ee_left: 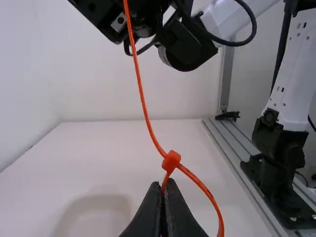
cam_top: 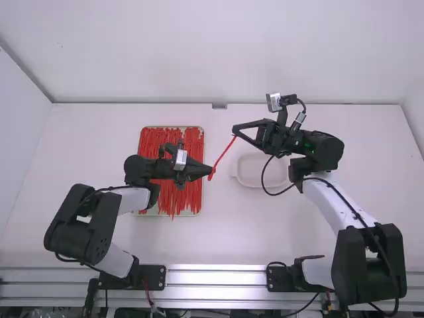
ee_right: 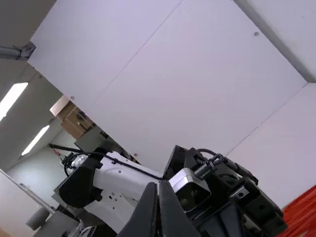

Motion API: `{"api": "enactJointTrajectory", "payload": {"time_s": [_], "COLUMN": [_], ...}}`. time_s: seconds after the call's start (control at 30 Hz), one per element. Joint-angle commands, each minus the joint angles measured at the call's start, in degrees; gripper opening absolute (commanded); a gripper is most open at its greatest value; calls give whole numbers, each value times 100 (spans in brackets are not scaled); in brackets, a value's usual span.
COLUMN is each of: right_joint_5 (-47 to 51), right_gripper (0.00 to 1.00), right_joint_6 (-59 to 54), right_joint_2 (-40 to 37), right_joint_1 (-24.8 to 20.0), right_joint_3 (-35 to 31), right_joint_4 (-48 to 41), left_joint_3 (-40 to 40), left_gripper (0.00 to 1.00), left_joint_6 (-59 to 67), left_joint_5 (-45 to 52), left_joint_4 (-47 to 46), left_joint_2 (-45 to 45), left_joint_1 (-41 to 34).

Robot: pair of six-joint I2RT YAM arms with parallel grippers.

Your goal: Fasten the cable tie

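Observation:
A red cable tie (cam_top: 222, 156) hangs in the air between my two grippers, above the table's middle. My left gripper (cam_top: 209, 173) is shut on it just below its square head (ee_left: 171, 160). From the head the strap (ee_left: 142, 94) climbs to my right gripper (cam_top: 234, 133), which is shut on the tail end. A second length of strap (ee_left: 205, 192) curves away from the head, forming a loop. In the right wrist view my right gripper (ee_right: 158, 193) has its fingers pressed together, with the left arm's wrist camera (ee_right: 189, 181) just beyond them.
A pale tray (cam_top: 202, 142) under the left arm holds a pile of many red cable ties (cam_top: 165, 142). A shallow white dish (cam_top: 255, 171) lies below the right gripper. An aluminium rail (cam_top: 212, 275) runs along the table's near edge.

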Motion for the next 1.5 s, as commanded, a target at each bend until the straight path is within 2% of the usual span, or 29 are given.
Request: {"api": "enactJointTrajectory", "payload": {"time_s": [0.0,0.57,0.67,0.73,0.8,0.97,1.03,1.07,1.1,1.3,1.47], "right_joint_5": [525,540,514,468,304,-79,-299,-332,-455,-804,-658], "right_gripper": [0,0,33,45,64,69,81,84,98,98,98], "right_joint_6": [103,76,-83,-109,-118,-120,-118,-120,-118,-450,-1449], "right_joint_2": [-203,-203,-203,-201,-201,-201,-201,-201,-201,-201,-201], "right_joint_1": [-129,-160,-162,-162,-214,-369,-463,-472,-494,-341,-238], "right_joint_3": [197,197,197,197,195,195,195,195,195,184,50], "right_joint_4": [144,398,396,367,356,358,356,356,354,-94,-1298], "left_joint_3": [-177,-177,-177,-177,-162,-70,116,151,297,994,1725], "left_gripper": [1,1,1,1,1,2,1,2,1,1,1], "left_joint_6": [-7,-4,-2,-4,-7,-50,-254,-293,-452,-1117,-1609], "left_joint_5": [431,411,411,413,411,428,420,428,437,627,881], "left_joint_4": [-68,-66,-66,-55,-63,-63,-57,-57,-57,-57,-57], "left_joint_2": [96,96,96,96,96,96,96,96,96,96,96], "left_joint_1": [0,0,0,20,164,374,490,501,553,579,564]}}
